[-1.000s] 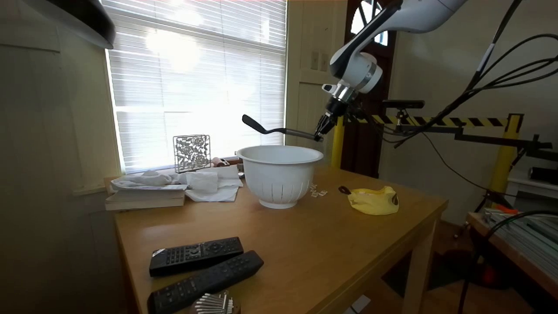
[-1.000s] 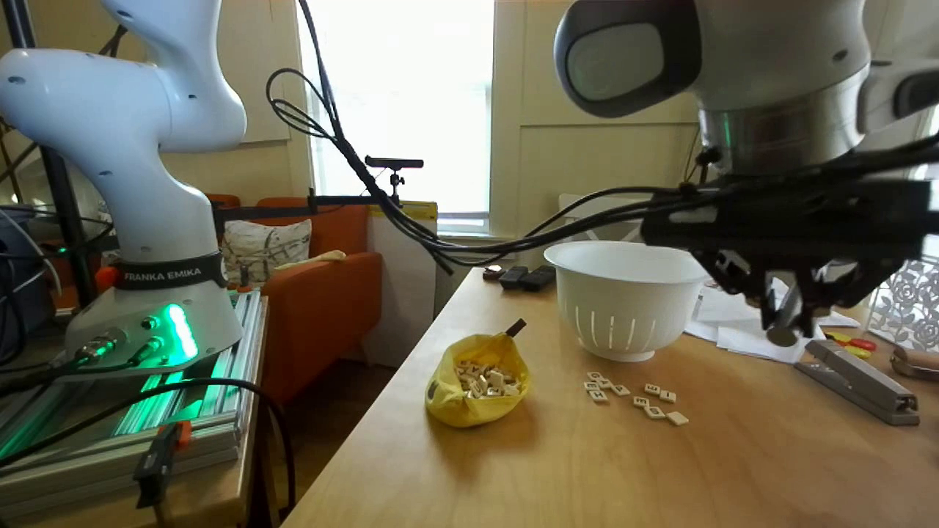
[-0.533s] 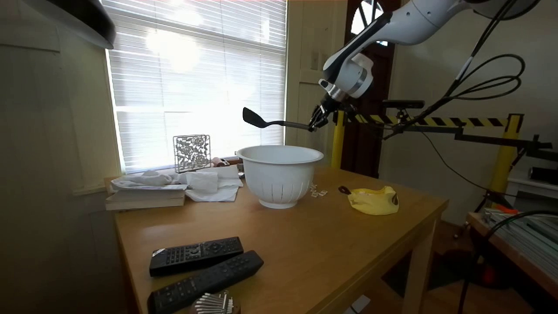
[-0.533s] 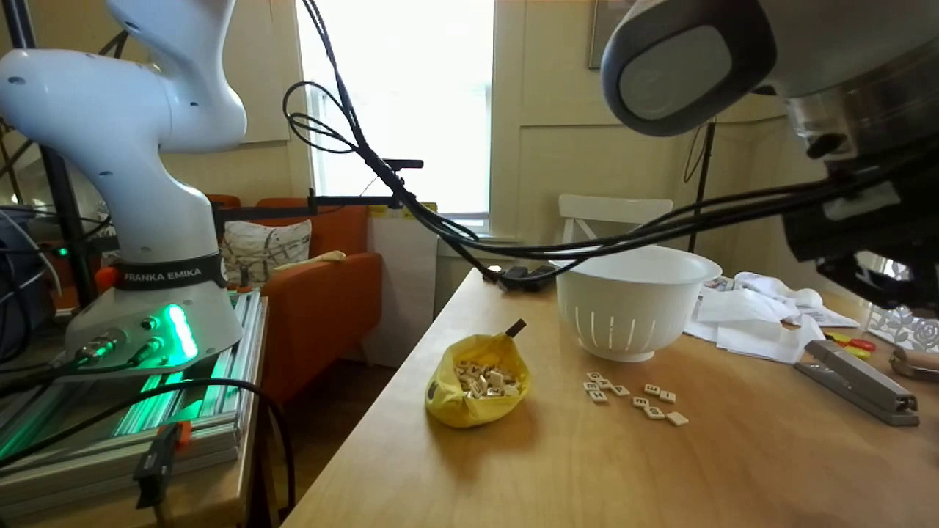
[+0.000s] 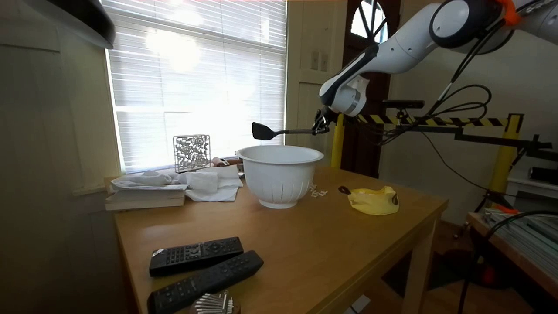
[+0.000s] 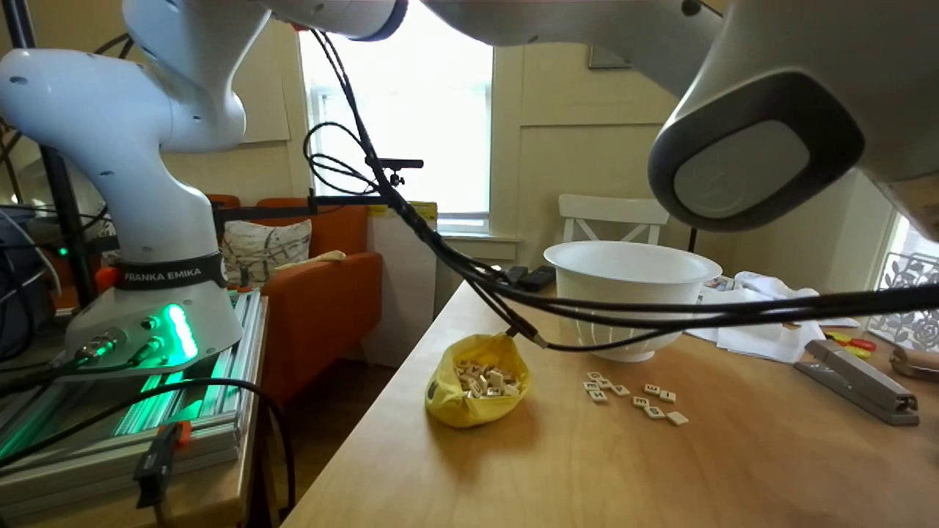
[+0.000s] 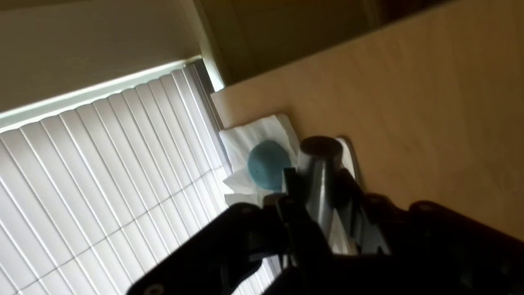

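My gripper point(image 5: 320, 125) is shut on the metal handle of a spatula point(image 5: 299, 131), near the handle's end. The spatula is roughly level, its black slanted head point(image 5: 262, 131) pointing away from the gripper. It is in the air above the white colander point(image 5: 279, 176), apart from its rim. In the wrist view the spatula's round handle end point(image 7: 320, 164) sticks out between dark fingers point(image 7: 292, 180); the spatula's head is hidden there. The colander also shows in an exterior view point(image 6: 631, 268), partly behind the arm's cables. There the gripper and spatula are out of view.
A yellow bag of letter tiles point(image 6: 477, 411) and loose tiles point(image 6: 645, 402) lie by the colander. A stapler point(image 6: 862, 381), white papers point(image 5: 213, 185), a metal lattice stand point(image 5: 192, 152) and two remotes point(image 5: 196, 255) are on the table. The wrist view shows a teal round thing point(image 7: 268, 164).
The arm has stretched out and the wrist has tipped flatter. The spatula rose a little, then came down, and its tilt has levelled. The gripper has left the exterior view where it showed large.
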`<state>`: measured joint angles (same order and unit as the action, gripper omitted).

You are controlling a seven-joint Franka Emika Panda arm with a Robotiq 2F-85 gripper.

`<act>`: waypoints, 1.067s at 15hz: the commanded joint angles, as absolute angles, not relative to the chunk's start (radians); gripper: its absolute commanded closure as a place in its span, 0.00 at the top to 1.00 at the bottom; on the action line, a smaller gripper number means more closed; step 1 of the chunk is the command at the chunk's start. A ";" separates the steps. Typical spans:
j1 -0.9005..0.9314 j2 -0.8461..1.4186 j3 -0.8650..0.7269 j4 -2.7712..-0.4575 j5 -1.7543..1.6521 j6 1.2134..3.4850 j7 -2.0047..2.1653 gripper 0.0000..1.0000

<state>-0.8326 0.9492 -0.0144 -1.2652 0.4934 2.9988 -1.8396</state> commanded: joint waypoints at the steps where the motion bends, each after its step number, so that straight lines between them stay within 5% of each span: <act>1: -0.772 1.060 -0.155 -1.135 0.452 3.032 -1.771 0.06; 7: -0.754 1.098 -0.177 -1.104 0.481 3.018 -1.797 0.06; 8: -0.751 1.071 -0.187 -1.158 0.488 3.015 -1.791 0.26; 12: -0.745 1.075 -0.181 -1.149 0.488 3.015 -1.792 0.26; 13: -0.745 1.075 -0.181 -1.148 0.488 3.015 -1.792 0.06; 16: -0.721 1.153 -0.265 -1.095 0.483 3.079 -1.734 0.06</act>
<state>-0.7401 1.0855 -0.1978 -1.1487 0.4886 3.0226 -1.7867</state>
